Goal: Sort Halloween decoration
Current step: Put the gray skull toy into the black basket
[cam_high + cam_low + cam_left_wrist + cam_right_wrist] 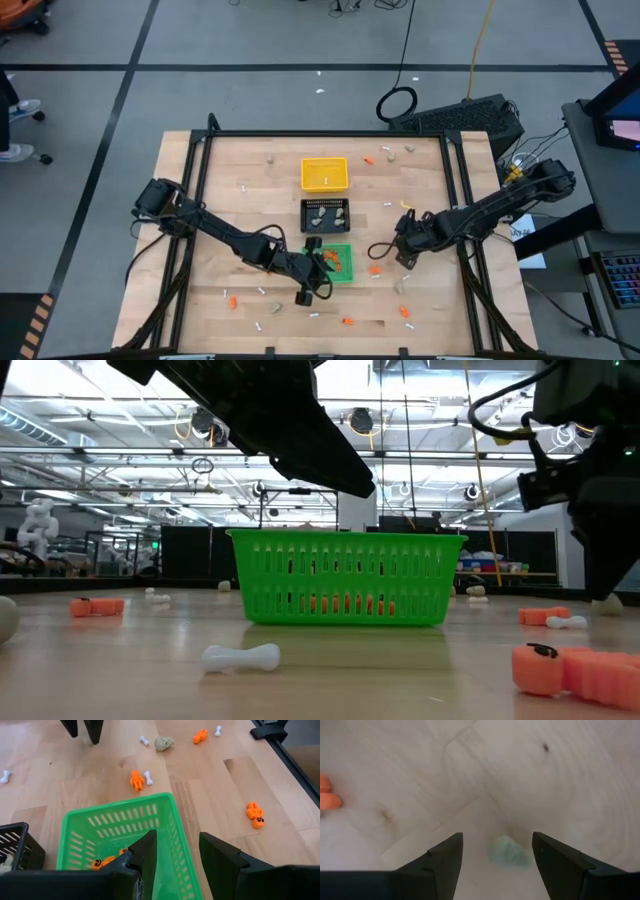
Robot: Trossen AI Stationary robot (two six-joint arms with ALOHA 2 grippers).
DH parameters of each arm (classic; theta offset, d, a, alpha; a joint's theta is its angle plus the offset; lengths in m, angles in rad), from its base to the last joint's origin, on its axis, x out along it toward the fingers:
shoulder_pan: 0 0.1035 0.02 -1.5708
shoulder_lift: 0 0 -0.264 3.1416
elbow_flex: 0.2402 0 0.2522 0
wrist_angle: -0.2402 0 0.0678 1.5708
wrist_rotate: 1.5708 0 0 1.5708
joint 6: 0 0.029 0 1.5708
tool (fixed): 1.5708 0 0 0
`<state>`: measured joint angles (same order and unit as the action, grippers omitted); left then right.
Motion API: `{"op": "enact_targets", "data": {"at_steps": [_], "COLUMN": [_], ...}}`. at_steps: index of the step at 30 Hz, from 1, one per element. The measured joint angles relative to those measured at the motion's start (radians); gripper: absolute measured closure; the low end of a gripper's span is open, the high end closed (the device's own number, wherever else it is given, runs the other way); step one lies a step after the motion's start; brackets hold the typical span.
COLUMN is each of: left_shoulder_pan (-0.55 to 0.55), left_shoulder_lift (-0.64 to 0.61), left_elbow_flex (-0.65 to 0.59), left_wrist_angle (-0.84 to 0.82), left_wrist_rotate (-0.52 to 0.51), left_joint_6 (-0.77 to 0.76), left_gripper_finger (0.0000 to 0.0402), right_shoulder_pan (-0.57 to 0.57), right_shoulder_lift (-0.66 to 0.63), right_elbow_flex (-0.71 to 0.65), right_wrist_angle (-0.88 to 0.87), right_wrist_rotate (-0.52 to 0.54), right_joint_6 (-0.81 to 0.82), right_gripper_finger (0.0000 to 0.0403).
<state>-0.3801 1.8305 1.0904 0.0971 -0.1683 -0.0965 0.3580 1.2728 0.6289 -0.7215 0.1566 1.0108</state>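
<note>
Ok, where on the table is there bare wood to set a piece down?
Bare wood lies between the yellow tray and the table's left edge, apart from a few white sticks. It is crowded around the green tray, where both end effectors work, and along the near edge with scattered orange bits.

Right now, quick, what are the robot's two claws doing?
Left gripper: open, empty, over the green tray.
Right gripper: open, around a beige-grey lump, not gripping.
</note>
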Motion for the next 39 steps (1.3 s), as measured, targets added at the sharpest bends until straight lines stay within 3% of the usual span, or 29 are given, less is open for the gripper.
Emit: {"op": "enact_targets", "data": {"at_steps": [15, 39], "left_shoulder_pan": [0.0, 0.0], "left_shoulder_lift": [0.0, 0.0], "left_elbow_flex": [0.0, 0.0], "left_wrist_angle": [-0.001, 0.0], "left_wrist_rotate": [0.0, -0.001], "left_joint_6": [-0.001, -0.001], "left_gripper_finger": [0.0256, 0.0256], "right_shoulder_pan": [-0.001, -0.016], "right_shoulder_lift": [0.007, 0.006], "right_elbow_flex": [0.0, -0.054], "right_wrist_angle": [-0.084, -0.032], "right_wrist_rotate": [-0.004, -0.023], "right_joint_6": [0.068, 0.023], "right_gripper_finger": [0.0176, 0.0177]}}
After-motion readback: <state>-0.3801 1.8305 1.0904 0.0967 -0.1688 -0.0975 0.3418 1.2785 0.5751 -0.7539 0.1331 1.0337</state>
